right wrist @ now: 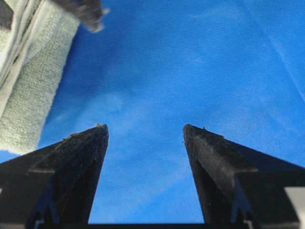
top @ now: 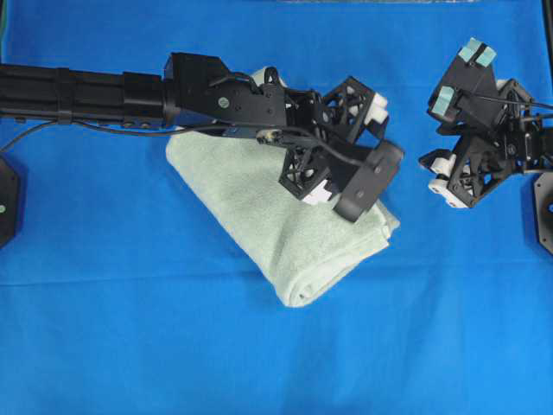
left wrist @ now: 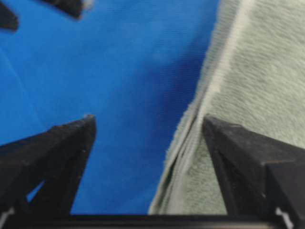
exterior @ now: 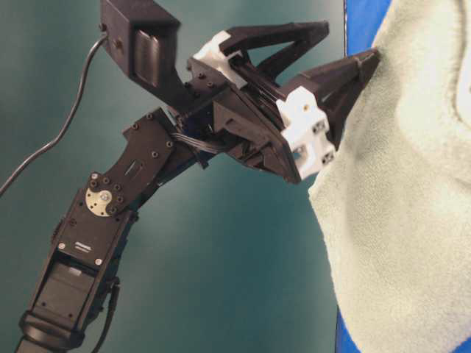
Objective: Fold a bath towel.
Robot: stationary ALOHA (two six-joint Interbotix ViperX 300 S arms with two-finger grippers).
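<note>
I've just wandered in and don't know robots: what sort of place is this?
Probably a robot lab bench: two black arms, the left gripper and right gripper, work over a blue cloth-covered table holding only a folded bath towel.

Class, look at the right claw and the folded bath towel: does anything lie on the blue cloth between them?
Nothing visible does. The right claw hangs open beside the bath towel, with only bare blue cloth between them.

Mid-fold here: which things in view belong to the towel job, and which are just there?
Job:
- bath towel, folded into a bundle
- left gripper, open over the towel's edge
- right gripper, open, off to the side

Just there:
- blue table cloth beneath everything
</note>
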